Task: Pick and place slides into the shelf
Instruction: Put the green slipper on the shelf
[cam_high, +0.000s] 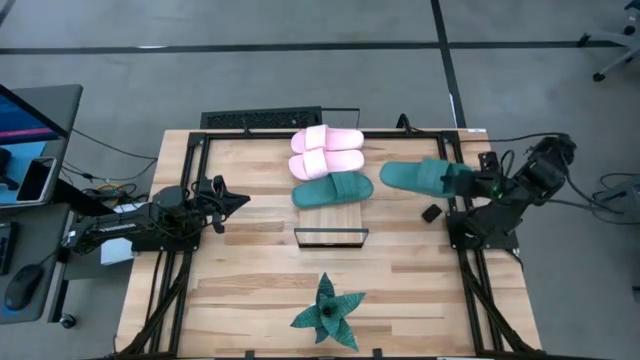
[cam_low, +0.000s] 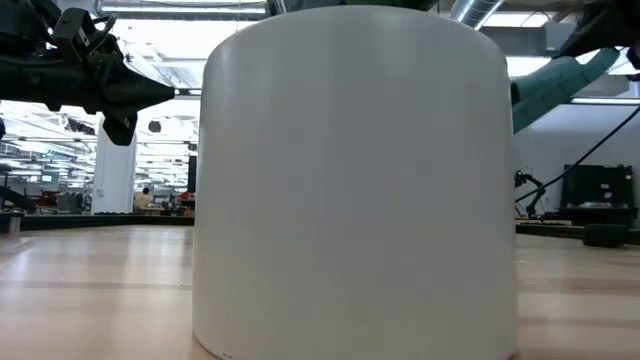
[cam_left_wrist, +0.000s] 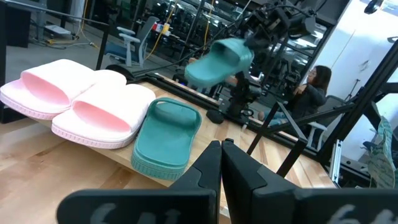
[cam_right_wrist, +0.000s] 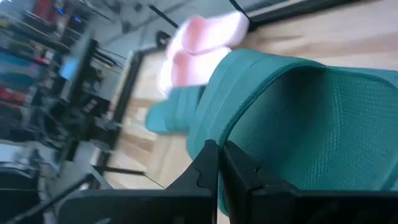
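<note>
At three o'clock over the bench, the right gripper pinches a teal slide; that thin grip could slip before the shelf.

Pale pink soft slides: two
Teal green soft slides: two
Light-wood slatted shelf with thin black frame: one
Spiky green star-shaped plant: one
Dark robot arms: two
Large white cylinder, low view: one
</note>
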